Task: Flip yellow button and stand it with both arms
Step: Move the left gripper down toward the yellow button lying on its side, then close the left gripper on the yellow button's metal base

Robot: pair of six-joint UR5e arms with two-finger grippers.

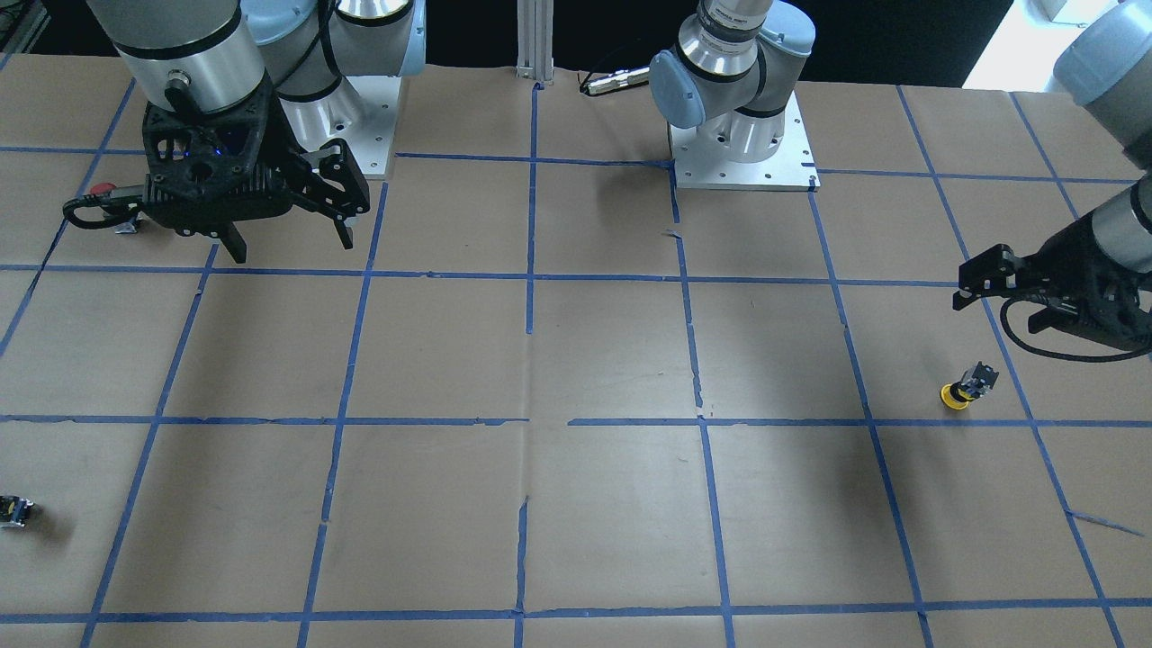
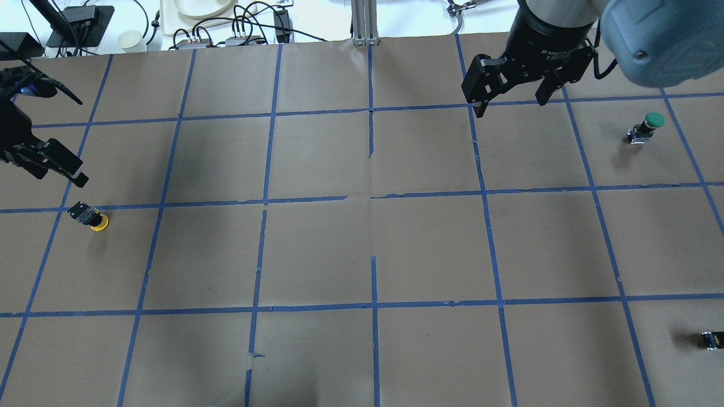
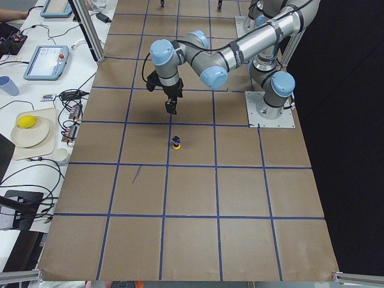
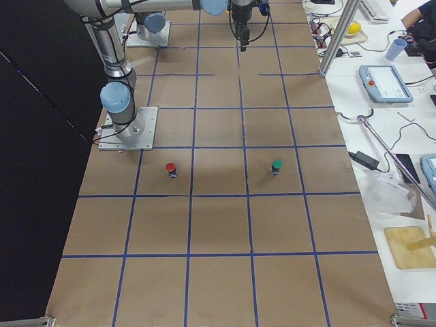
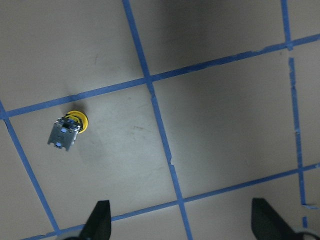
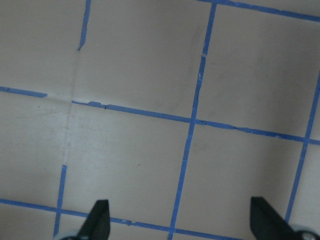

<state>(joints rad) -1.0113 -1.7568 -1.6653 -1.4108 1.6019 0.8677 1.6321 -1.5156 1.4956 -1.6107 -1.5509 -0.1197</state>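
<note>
The yellow button (image 1: 965, 387) rests tilted with its yellow cap on the brown table and its black and grey body up. It also shows in the overhead view (image 2: 90, 217), the left side view (image 3: 176, 143) and the left wrist view (image 5: 67, 131). My left gripper (image 2: 56, 167) hovers open and empty just beyond it, apart from it; its fingertips (image 5: 100, 220) stand wide apart in the wrist view. My right gripper (image 2: 509, 93) hangs open and empty over the far right part of the table, far from the button; it also shows in the front view (image 1: 288, 229).
A green-capped button (image 2: 650, 125) stands at the right. A red-capped button (image 1: 103, 191) sits behind my right gripper. The red-capped button's dark body shows at the overhead view's right edge. Blue tape lines grid the table (image 2: 373, 249).
</note>
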